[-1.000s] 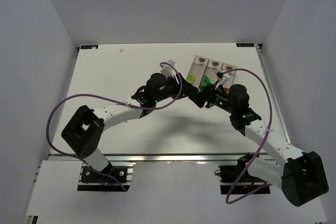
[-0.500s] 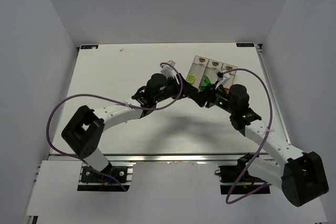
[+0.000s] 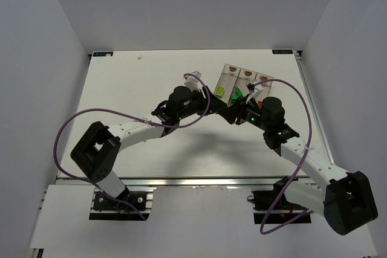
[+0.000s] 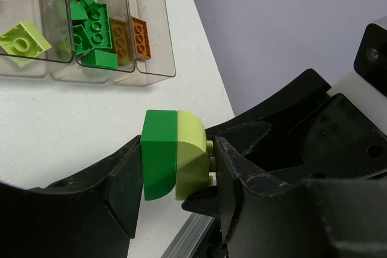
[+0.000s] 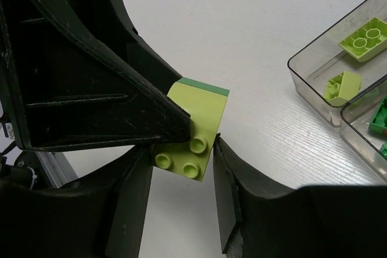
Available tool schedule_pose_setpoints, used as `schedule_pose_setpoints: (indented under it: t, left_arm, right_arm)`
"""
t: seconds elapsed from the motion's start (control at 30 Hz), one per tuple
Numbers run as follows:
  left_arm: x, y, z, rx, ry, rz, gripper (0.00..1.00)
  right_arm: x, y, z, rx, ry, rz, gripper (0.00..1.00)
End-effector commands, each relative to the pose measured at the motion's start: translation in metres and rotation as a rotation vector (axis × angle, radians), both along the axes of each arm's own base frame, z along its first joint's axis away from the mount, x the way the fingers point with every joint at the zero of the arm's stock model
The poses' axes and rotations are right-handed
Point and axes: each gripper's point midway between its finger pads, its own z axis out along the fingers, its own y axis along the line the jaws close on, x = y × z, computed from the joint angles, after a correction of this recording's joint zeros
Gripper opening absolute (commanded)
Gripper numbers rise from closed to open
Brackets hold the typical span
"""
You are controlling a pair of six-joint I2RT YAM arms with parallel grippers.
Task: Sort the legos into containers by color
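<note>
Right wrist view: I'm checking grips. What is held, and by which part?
The left hand grips the joined green and yellow-green legos by their opposite ends; the right hand flanks the yellow-green brick's sides, contact unclear.

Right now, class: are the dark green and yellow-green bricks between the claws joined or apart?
Joined. The dark green brick sits flush against the yellow-green brick, with no gap showing in either wrist view.

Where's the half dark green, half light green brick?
In the top view, right of centre: the joined dark green and yellow-green plastic bricks sit between the left gripper and right gripper, beside the clear plastic bins.
</note>
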Motion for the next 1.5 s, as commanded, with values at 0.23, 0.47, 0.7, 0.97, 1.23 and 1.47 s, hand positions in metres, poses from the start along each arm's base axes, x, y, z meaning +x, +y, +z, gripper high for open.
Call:
schedule_pose_setpoints:
  t: [0.23, 0.47, 0.7, 0.97, 1.23, 1.47]
  left_arm:
    - [-0.016, 0.007, 0.043, -0.078, -0.123, -0.036, 0.56]
    - [-0.013, 0.018, 0.056, -0.073, -0.166, 0.009, 0.66]
    - [-0.009, 0.033, 0.070, -0.103, -0.198, 0.046, 0.68]
    - [-0.011, 0.034, 0.069, -0.106, -0.199, 0.034, 0.69]
    - [-0.030, 0.059, 0.095, -0.188, -0.328, 0.039, 0.73]
    - [-0.071, 0.070, 0.126, -0.301, -0.471, -0.089, 0.80]
  right_arm:
    - [0.011, 0.000, 0.026, 0.000, -0.106, -0.015, 0.00]
    - [0.009, 0.000, 0.028, 0.002, -0.113, -0.007, 0.00]
    - [0.006, 0.001, 0.030, 0.004, -0.122, 0.012, 0.00]
    - [0.000, 0.002, 0.038, 0.012, -0.164, 0.039, 0.00]
    - [-0.019, -0.006, 0.065, 0.012, -0.304, 0.111, 0.00]
    - [-0.046, -0.010, 0.075, 0.023, -0.369, 0.281, 0.00]
